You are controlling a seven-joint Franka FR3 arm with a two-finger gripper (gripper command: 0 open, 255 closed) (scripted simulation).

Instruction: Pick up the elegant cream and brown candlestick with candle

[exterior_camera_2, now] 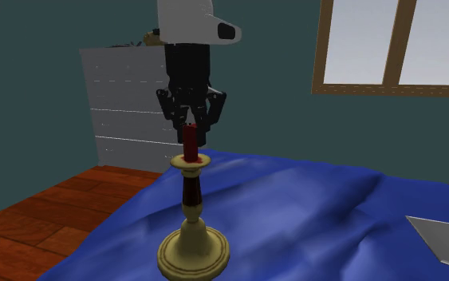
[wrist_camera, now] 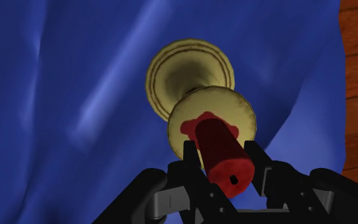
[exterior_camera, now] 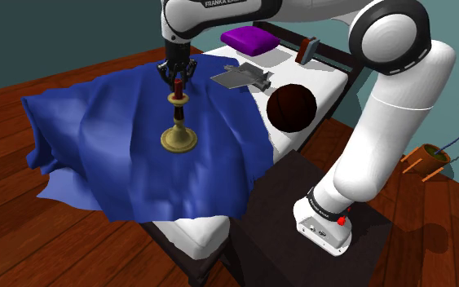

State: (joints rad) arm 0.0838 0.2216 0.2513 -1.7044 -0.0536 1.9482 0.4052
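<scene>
Where the black pincer (wrist_camera: pixel 222 151) hangs nose-down over the bed, its two fingers (wrist_camera: pixel 190 156) are clenched on the upper end of a dark red candle (wrist_camera: pixel 220 167), one finger against each side. That candle stands upright in the cup of a cream and brown candlestick (exterior_camera: pixel 178 122), whose round brassy-cream foot (wrist_camera: pixel 190 71) rests on a rumpled blue blanket (exterior_camera: pixel 113 130) spread over the white bed (exterior_camera: pixel 195 232). Nothing is raised yet; the foot sits flat on the cloth. Because the hold is on the candle alone, high above the heavy foot, a good lift probably means rising slowly and straight up, with the wrist kept vertical so the candle neither tilts nor slides out of its cup. Soft folds under the foot could let it rock as the weight comes off. Farther along the bed, well apart, lie a grey toy aeroplane (exterior_camera: pixel 242 76) and a dark ball (exterior_camera: pixel 291 107).
</scene>
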